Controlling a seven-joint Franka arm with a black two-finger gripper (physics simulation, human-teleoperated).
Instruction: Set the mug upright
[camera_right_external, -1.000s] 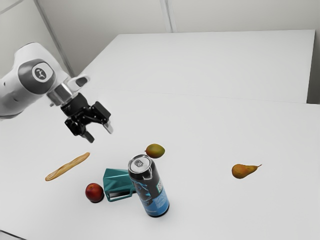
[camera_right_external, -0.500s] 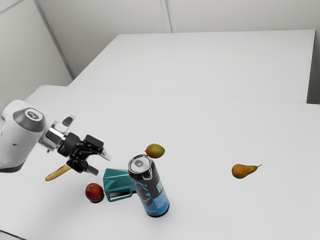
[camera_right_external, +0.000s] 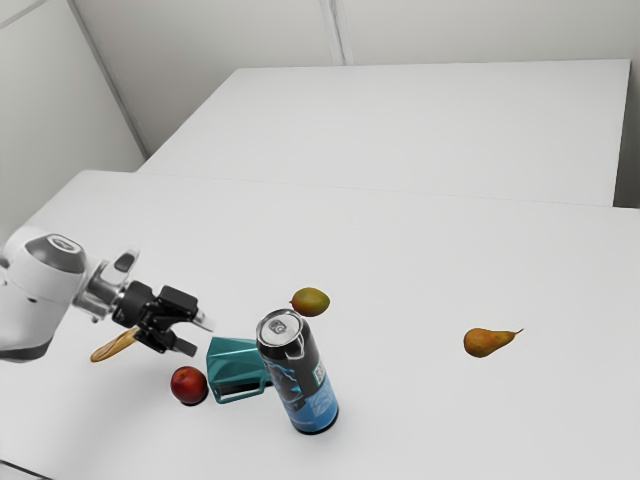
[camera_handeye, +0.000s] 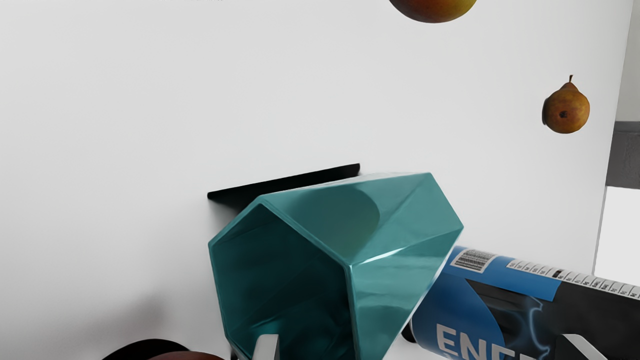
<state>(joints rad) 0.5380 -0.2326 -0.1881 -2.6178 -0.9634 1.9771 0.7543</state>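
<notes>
The teal faceted mug (camera_right_external: 231, 362) lies on its side on the table, its handle toward the exterior view's bottom. My gripper (camera_right_external: 194, 337) is open, just to the exterior view's left of the mug and above the table, with nothing held. In the wrist view the mug (camera_handeye: 395, 240) turns its dark hollow mouth toward my hand. The tips of my gripper (camera_handeye: 420, 345) stand wide apart there, one in front of the mug's mouth and the other in front of the can.
A tall energy drink can (camera_right_external: 300, 375) stands right beside the mug. A red apple (camera_right_external: 189, 385) sits near the mug's other side. The baguette (camera_right_external: 113, 345) is partly behind the gripper. A mango (camera_right_external: 312, 301) and a pear (camera_right_external: 487, 342) lie farther off on the table (camera_right_external: 420, 260).
My arm has come down toward the table and the mug, at first quickly and then with a smaller shift to the exterior view's left. The objects have stayed where they were.
</notes>
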